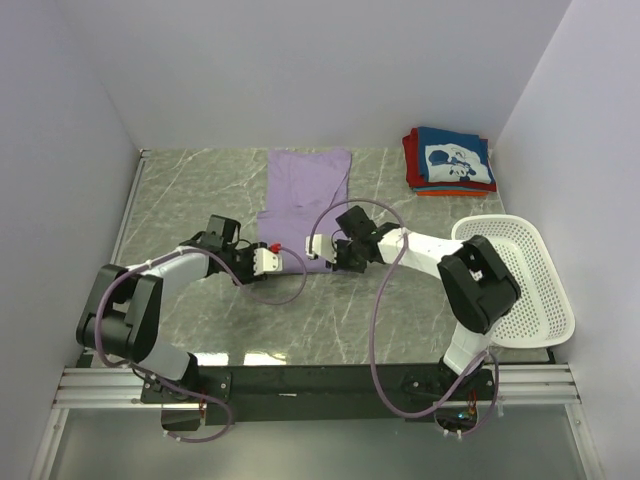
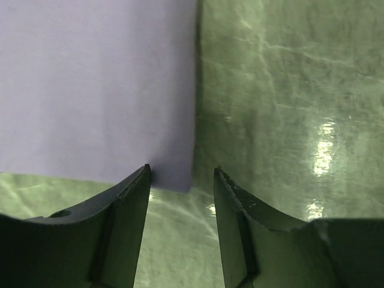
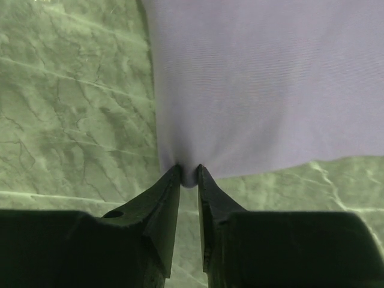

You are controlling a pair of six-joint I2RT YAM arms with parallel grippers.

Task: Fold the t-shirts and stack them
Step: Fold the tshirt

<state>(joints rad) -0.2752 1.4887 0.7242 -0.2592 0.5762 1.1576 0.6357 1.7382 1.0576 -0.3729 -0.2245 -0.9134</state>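
A lavender t-shirt (image 1: 305, 190) lies flat on the table's middle, partly folded. My left gripper (image 1: 276, 261) is open at its near left part. In the left wrist view its fingertips (image 2: 144, 175) straddle a corner of the lavender cloth (image 2: 96, 84) without closing on it. My right gripper (image 1: 320, 247) is at the near right part. In the right wrist view it (image 3: 189, 173) is shut on a pinch of the lavender shirt's edge (image 3: 264, 84). A folded navy t-shirt with a white print (image 1: 452, 160) tops a stack of red and orange ones at the back right.
A white perforated basket (image 1: 525, 285) stands at the right edge, beside the right arm. The table is grey-green marble (image 1: 200, 190), with white walls on three sides. Purple cables loop around both arms.
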